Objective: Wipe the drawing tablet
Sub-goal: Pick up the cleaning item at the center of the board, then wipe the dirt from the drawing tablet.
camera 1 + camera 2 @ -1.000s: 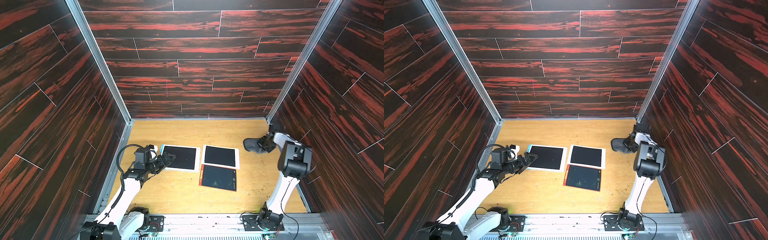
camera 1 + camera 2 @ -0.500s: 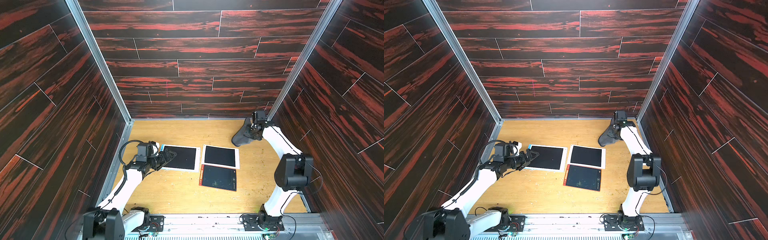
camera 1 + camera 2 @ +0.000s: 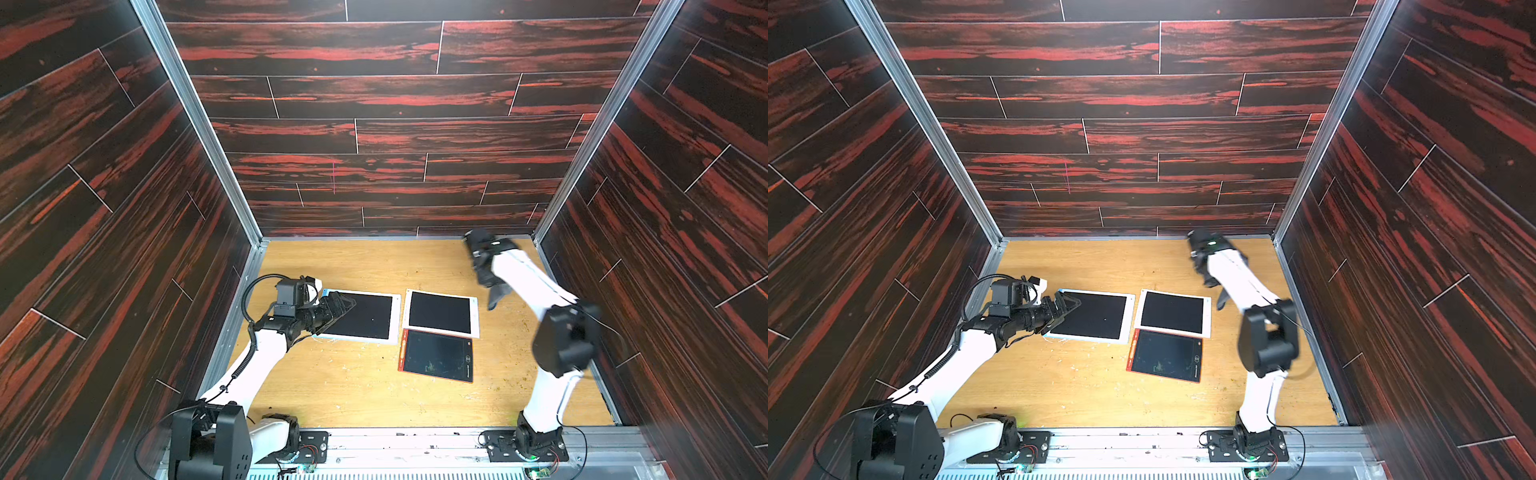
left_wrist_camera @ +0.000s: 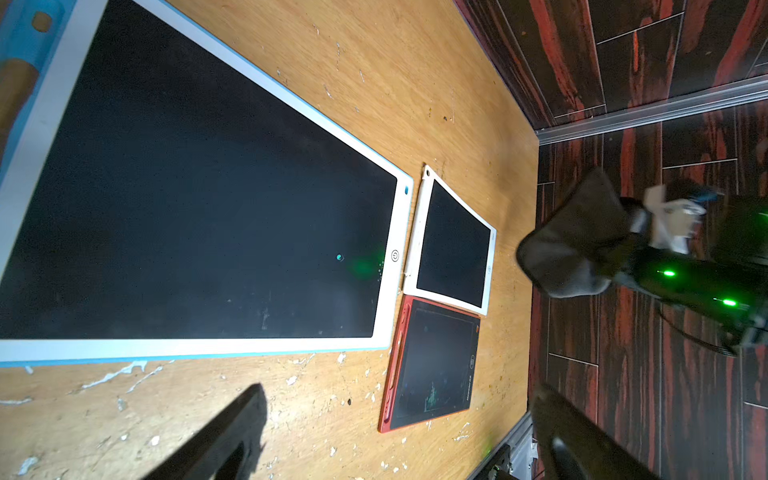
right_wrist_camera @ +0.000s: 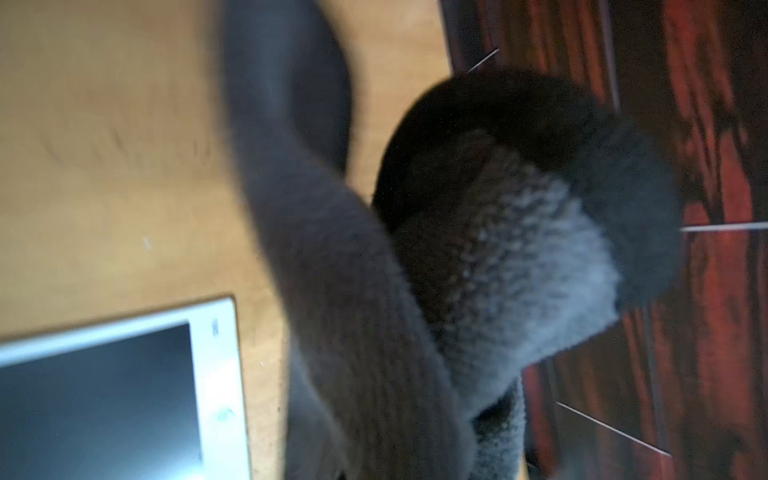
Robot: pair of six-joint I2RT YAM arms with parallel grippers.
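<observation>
In both top views the left end effector (image 3: 343,305), spread wide, sits at the left edge of the blue-edged drawing tablet (image 3: 365,318), and the right end effector (image 3: 484,270) (pinching a grey cloth (image 3: 496,295)) is raised beside the white drawing tablet (image 3: 440,311). The left wrist view shows the red drawing tablet (image 4: 432,361) flat on the bench (image 4: 291,395) beside the white one. The right wrist view is mostly cloth, blurred.

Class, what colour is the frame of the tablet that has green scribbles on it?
The frame is red, and it shows best in the left wrist view.

The right hand (image 3: 483,262) has swung the grey cloth (image 3: 495,291) leftward and higher.
</observation>
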